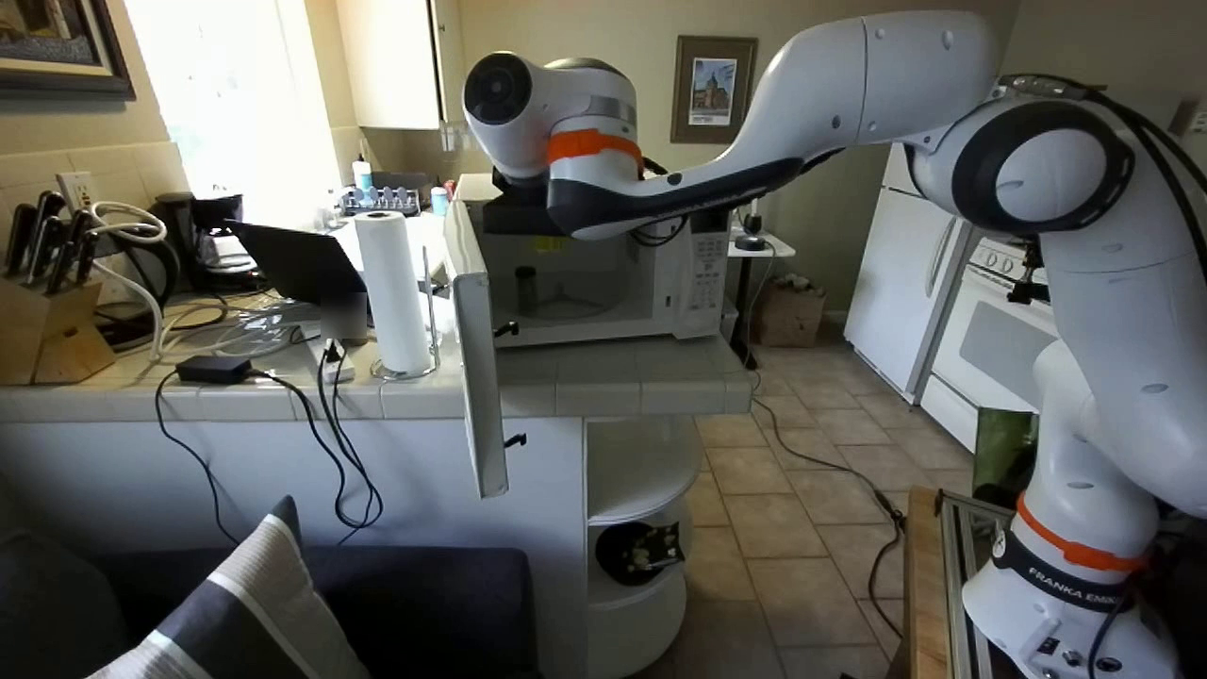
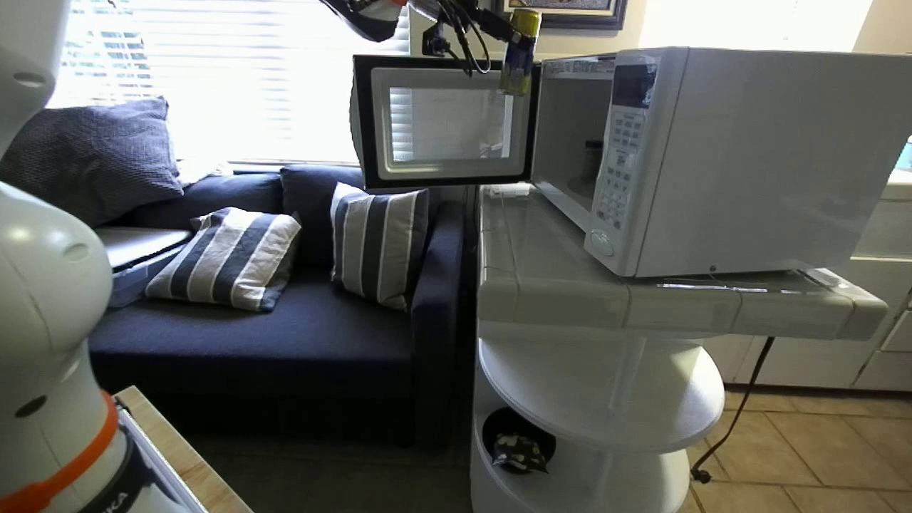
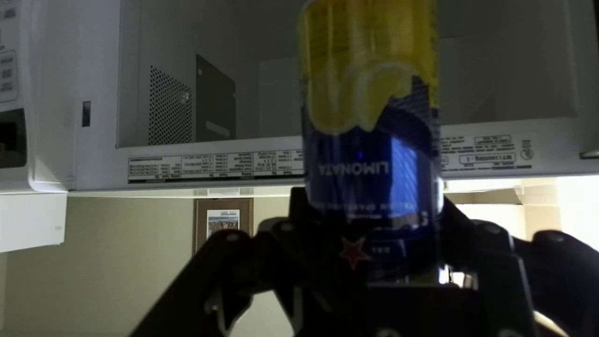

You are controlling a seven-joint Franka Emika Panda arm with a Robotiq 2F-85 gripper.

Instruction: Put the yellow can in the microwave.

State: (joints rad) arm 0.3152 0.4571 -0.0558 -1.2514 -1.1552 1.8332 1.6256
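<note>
The yellow can (image 2: 519, 60), yellow and dark blue, is held nearly upright, with a slight tilt, outside the microwave's open front. My gripper (image 2: 511, 35) is shut on its upper part. In the wrist view, which is upside down, the can (image 3: 369, 117) sits between the dark fingers (image 3: 372, 220) with the cavity behind it. The white microwave (image 2: 769, 164) stands on the tiled counter with its door (image 2: 449, 174) swung wide open. It also shows in an exterior view (image 1: 702, 273), where the arm mostly hides the gripper and I cannot make out the can clearly.
The door (image 1: 476, 377) juts past the counter edge (image 1: 613, 396). A paper-towel roll (image 1: 391, 292) stands beside it. A dark object (image 1: 525, 289) shows inside the microwave. A laptop (image 1: 297, 264), cables and a knife block (image 1: 57, 321) are farther along. A sofa (image 2: 285, 342) stands beside the counter.
</note>
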